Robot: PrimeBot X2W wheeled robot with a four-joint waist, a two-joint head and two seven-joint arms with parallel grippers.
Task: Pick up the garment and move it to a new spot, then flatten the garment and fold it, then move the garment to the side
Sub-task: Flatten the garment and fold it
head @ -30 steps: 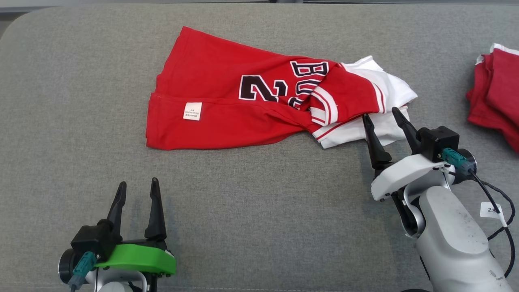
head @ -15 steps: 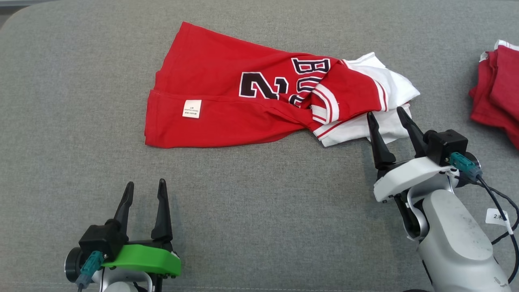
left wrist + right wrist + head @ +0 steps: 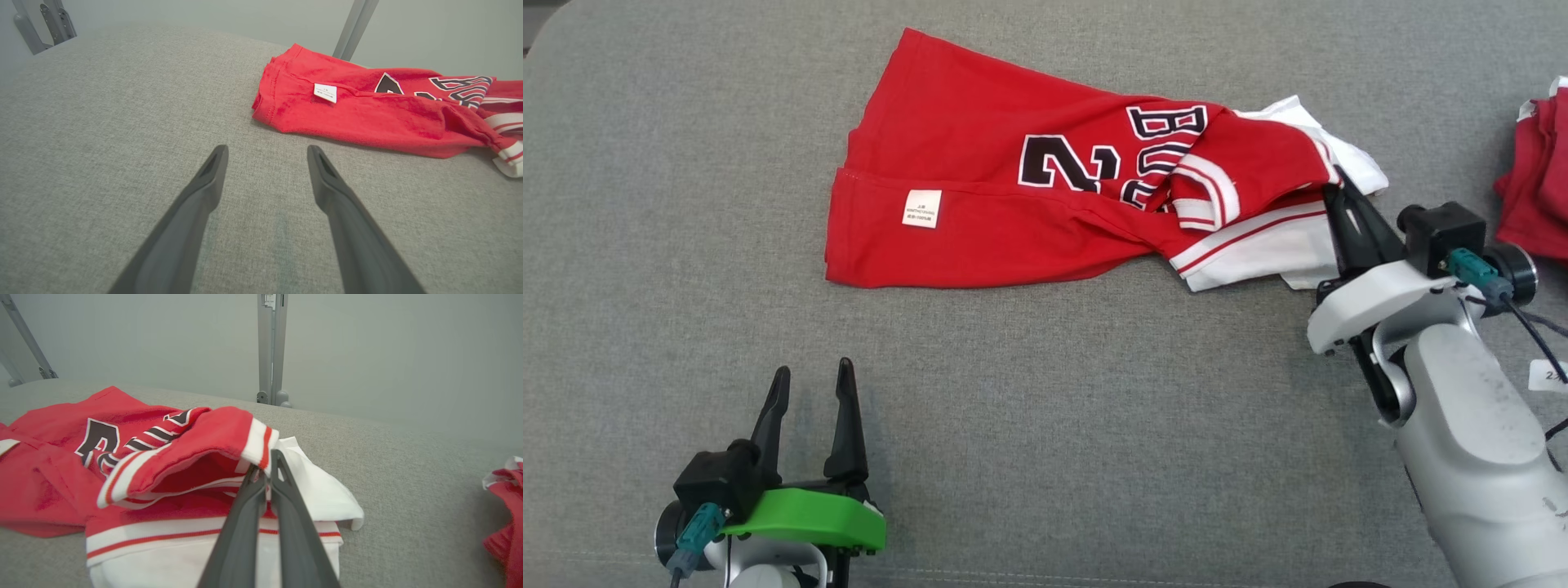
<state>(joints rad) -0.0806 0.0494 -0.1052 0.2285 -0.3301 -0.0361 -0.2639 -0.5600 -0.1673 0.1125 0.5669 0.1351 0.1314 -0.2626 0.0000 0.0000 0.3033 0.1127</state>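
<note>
A red and white garment (image 3: 1013, 196) with black numerals lies crumpled on the grey padded surface (image 3: 1045, 425), its white part bunched at the right end. My right gripper (image 3: 1335, 192) is shut on the garment's red-and-white striped edge there; in the right wrist view the fingers (image 3: 265, 473) pinch that striped fold (image 3: 257, 443), which is lifted a little. My left gripper (image 3: 810, 384) stands open near the front left, well short of the garment (image 3: 367, 106), with nothing between its fingers (image 3: 216, 163).
Other red cloth (image 3: 1539, 188) lies piled at the far right edge, also seen in the right wrist view (image 3: 504, 510). Metal frame posts (image 3: 271, 347) stand behind the surface. Bare grey surface spreads between the two grippers.
My right gripper has moved up onto the garment's right end and shut on its striped edge. The head camera has shifted slightly. The left gripper stays open in place.
</note>
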